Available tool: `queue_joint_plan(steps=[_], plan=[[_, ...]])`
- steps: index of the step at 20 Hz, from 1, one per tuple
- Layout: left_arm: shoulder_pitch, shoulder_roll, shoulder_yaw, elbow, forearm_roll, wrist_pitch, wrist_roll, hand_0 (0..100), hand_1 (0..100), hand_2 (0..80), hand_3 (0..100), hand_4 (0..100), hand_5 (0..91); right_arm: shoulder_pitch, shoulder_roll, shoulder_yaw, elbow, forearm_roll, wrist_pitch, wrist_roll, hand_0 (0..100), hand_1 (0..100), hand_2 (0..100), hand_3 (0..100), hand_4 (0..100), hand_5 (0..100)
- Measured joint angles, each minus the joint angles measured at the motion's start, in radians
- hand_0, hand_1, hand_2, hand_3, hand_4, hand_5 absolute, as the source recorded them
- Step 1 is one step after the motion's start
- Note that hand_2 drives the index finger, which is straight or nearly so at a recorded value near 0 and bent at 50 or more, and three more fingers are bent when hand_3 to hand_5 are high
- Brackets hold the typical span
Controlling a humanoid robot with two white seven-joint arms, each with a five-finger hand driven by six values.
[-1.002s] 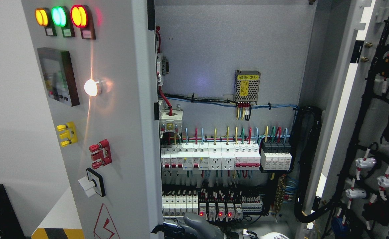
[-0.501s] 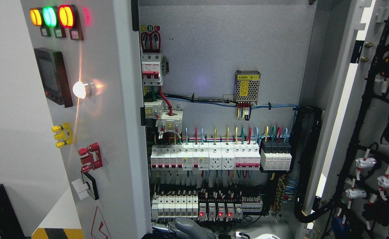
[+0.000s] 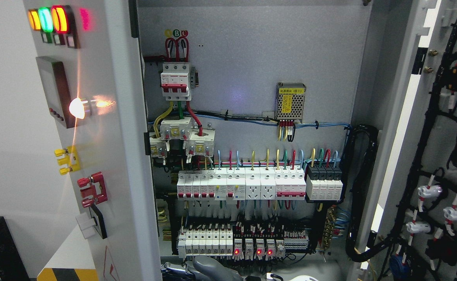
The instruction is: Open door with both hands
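You see the left door of the electrical cabinet swung far open, so it stands almost edge-on to you at the left of the scene. Its outer face carries three lit lamps in amber, green and red at the top, a dark display panel below them, a bright white lamp, a yellow terminal block, a red terminal block and a rotary switch lower down. The right door is also open, at the right edge, with black cable bundles running on its inner side.

Between the doors, the back plate of the cabinet is in full view, with a red and white main breaker near the top left, a small metal power supply with a yellow label, and a long row of white breakers.

At the bottom edge, just right of the left door, a grey part of the robot arm shows. You cannot tell from which side it comes, and the fingers are only partly in view, so their state cannot be told.
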Motion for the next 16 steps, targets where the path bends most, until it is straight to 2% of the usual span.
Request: queue_joint_plan(steps=[6, 9, 16], plan=[[0.004, 0.001, 0.000, -0.001, 0.000, 0.000, 0.000, 0, 0, 0.0, 0, 0, 0.0, -0.001, 0.036, 0.018, -0.001, 0.006, 0.000, -0.002, 0, 0, 0, 0, 0, 0], [0.007, 0.001, 0.000, -0.001, -0.001, -0.001, 0.000, 0, 0, 0.0, 0, 0, 0.0, -0.002, 0.050, 0.030, 0.000, 0.009, 0.000, -0.020, 0, 0, 0, 0, 0, 0], [0.014, 0.002, 0.000, -0.002, -0.001, -0.001, 0.000, 0, 0, 0.0, 0, 0, 0.0, -0.007, 0.073, 0.060, 0.004, 0.015, -0.001, -0.033, 0, 0, 0, 0, 0, 0]])
